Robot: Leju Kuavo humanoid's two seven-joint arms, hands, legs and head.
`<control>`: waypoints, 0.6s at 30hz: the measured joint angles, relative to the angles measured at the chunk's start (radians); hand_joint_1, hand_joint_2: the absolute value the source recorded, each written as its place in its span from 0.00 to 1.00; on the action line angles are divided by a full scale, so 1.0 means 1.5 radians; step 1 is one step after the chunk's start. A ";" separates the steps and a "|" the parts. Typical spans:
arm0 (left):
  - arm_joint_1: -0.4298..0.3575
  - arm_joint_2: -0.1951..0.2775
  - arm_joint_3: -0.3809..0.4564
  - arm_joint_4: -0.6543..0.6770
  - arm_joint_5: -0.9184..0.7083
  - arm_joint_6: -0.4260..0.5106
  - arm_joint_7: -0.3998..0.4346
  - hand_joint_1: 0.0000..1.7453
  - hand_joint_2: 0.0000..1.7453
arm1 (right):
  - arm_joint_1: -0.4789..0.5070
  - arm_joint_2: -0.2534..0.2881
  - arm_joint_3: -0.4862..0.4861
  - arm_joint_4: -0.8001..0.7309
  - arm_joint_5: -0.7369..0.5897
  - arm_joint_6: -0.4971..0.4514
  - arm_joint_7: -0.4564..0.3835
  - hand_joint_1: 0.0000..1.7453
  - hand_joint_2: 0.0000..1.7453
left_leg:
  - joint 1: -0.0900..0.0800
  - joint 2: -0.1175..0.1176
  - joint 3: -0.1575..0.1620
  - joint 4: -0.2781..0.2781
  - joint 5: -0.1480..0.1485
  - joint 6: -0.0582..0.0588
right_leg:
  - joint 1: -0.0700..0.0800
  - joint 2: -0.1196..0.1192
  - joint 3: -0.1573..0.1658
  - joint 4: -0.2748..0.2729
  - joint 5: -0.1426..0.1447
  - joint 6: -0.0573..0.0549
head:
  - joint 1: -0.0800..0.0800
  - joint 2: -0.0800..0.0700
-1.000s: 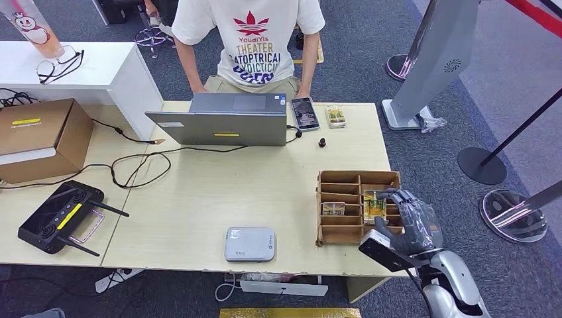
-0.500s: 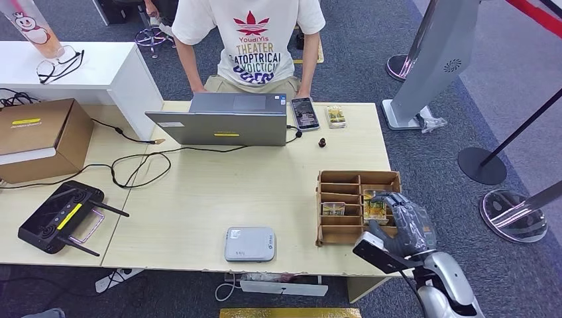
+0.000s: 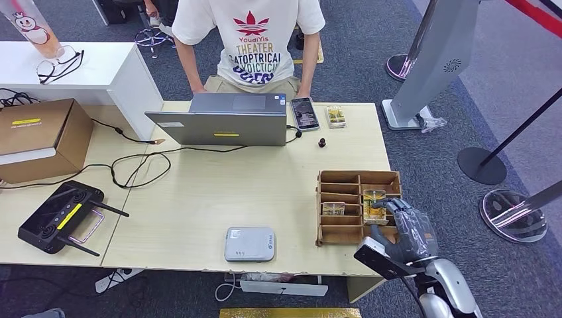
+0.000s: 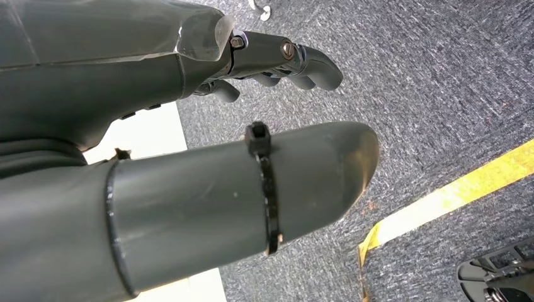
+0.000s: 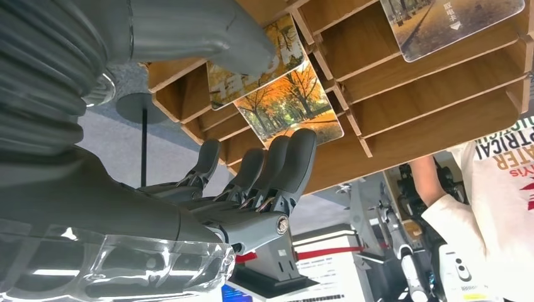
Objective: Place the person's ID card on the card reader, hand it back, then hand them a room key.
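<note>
Low at about five o'clock in the head view, the right hand [image 3: 405, 228] sits at the near right corner of the wooden card rack [image 3: 329, 179]. Its wrist view has the fingers [image 5: 284, 165] reaching up against an autumn-tree room key card [image 5: 286, 107] with the thumb [image 5: 189, 28] on the card's other side — whether the card is actually pinched, the pictures cannot tell. A second card [image 3: 333, 209] stands in the rack's left column.

The left hand [image 4: 208, 170] hangs over grey carpet [image 4: 441, 107] crossed by a yellow floor stripe [image 4: 453, 198], fingers loosely curled and holding nothing.

On the pale wood table [image 3: 219, 192], a grey card reader [image 3: 250, 244] lies near the front edge at six o'clock. At twelve o'clock a laptop [image 3: 222, 119] faces a person [image 3: 248, 40] in a white printed shirt; a phone [image 3: 305, 112] and a small card [image 3: 336, 116] — possibly the ID card — lie just right of it. A black controller [image 3: 63, 215] rests at nine o'clock, a cardboard box [image 3: 40, 136] beyond it. Stanchion bases [image 3: 513, 215] stand on carpet at three o'clock.
</note>
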 joint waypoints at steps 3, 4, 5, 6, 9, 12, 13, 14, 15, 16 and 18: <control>0.000 0.000 0.000 0.000 0.000 -0.001 0.001 0.00 0.00 | 0.001 0.000 0.000 0.000 0.000 0.000 0.000 0.51 1.00 | 0.000 0.000 0.000 0.000 0.000 0.000 | 0.000 0.000 0.000 0.000 0.000 0.000 | 0.000 0.000; 0.000 0.000 0.000 0.000 0.000 -0.001 0.001 0.00 0.00 | 0.001 0.000 0.000 0.000 0.001 0.000 0.000 0.52 1.00 | 0.000 0.000 0.000 0.000 0.000 0.000 | 0.000 0.000 0.000 0.000 0.000 0.000 | 0.000 0.000; 0.000 0.000 0.000 0.000 0.001 -0.001 0.001 0.00 0.00 | 0.001 0.000 0.000 0.000 0.001 0.001 -0.001 0.52 1.00 | 0.000 0.000 0.000 0.000 0.000 0.000 | 0.000 0.000 0.000 0.000 0.000 0.000 | 0.000 0.000; 0.000 0.000 0.000 0.000 0.002 -0.002 0.001 0.00 0.00 | 0.001 0.000 0.000 0.001 0.001 0.002 -0.002 0.52 1.00 | 0.000 0.000 0.000 0.000 0.000 0.000 | 0.000 0.000 0.000 0.000 0.000 0.000 | 0.000 0.000; 0.000 0.001 0.000 0.000 0.004 -0.002 0.001 0.00 0.00 | 0.000 0.000 0.000 0.003 0.001 0.005 -0.005 0.51 1.00 | 0.000 0.000 0.000 0.000 0.000 0.000 | 0.000 0.000 0.000 0.000 0.000 0.000 | 0.000 0.000; 0.000 0.002 0.000 0.000 0.006 -0.002 0.001 0.00 0.00 | -0.003 0.000 0.000 0.009 0.001 0.008 -0.006 0.51 1.00 | 0.000 0.000 0.000 0.000 0.000 0.000 | 0.000 0.000 0.000 0.000 0.000 0.000 | 0.000 0.000; 0.000 0.002 0.000 0.000 0.006 -0.001 0.000 0.00 0.00 | -0.005 0.000 0.000 0.012 0.000 0.008 -0.007 0.51 1.00 | 0.000 0.000 0.000 0.000 0.000 0.000 | 0.000 0.000 0.000 0.000 0.000 0.000 | 0.000 0.000; 0.000 0.003 0.000 0.000 0.007 -0.001 0.000 0.00 0.00 | -0.006 0.000 0.000 0.014 0.000 0.009 -0.007 0.50 1.00 | 0.000 0.000 0.000 0.000 0.000 0.000 | 0.000 0.000 0.000 0.000 0.000 0.000 | 0.000 0.000; 0.000 0.003 0.000 0.000 0.007 -0.001 -0.001 0.00 0.00 | -0.008 0.000 0.000 0.017 0.000 0.009 -0.007 0.49 1.00 | 0.000 0.000 0.000 0.000 0.000 0.000 | 0.000 0.000 0.000 0.000 0.000 0.000 | 0.000 0.000; 0.000 0.003 0.000 0.000 0.007 -0.001 -0.001 0.00 0.00 | -0.009 0.000 0.000 0.019 0.000 0.009 -0.008 0.49 1.00 | 0.000 0.000 0.000 0.000 0.000 0.000 | 0.000 0.000 0.000 0.000 0.000 0.000 | 0.000 0.000; 0.001 0.004 0.000 0.000 0.008 -0.002 -0.003 0.00 0.00 | -0.011 0.000 0.000 0.023 0.000 0.009 -0.009 0.48 1.00 | 0.000 0.000 0.000 0.000 0.000 0.000 | 0.000 0.000 0.000 0.000 0.000 0.000 | 0.000 0.000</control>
